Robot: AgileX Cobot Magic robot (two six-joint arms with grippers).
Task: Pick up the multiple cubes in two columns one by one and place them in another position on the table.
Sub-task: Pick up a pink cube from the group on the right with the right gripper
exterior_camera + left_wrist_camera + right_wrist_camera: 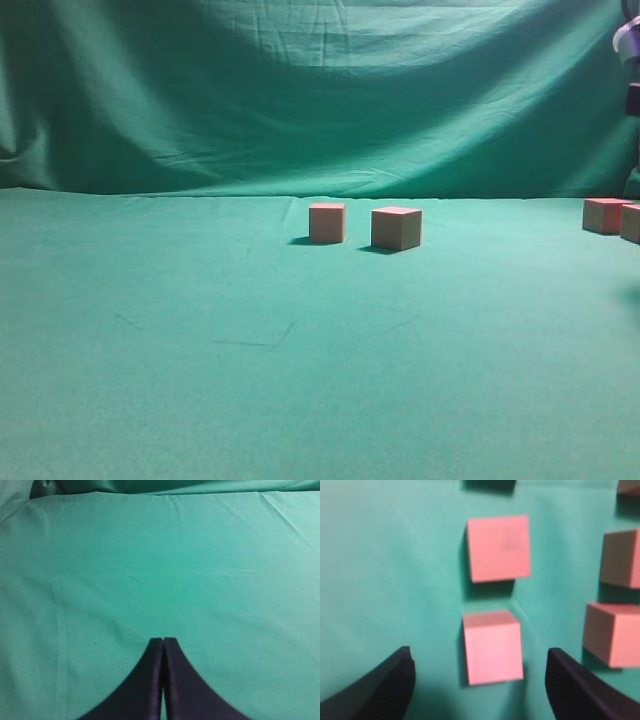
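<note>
Right wrist view: right end effector [479,690], jaws spread wide and empty, hangs over the nearest cube [492,647] of a column on the green table [390,580], ready for pickup; next it must descend and close; left end effector [163,645] closed, idle.

The left gripper [163,642] has matte black fingers [145,680] — broad bases curving up to narrow, flat-ended tips. The right gripper [480,680] shows the same black — two smooth, rounded fingers [385,685], unmarked.
</note>
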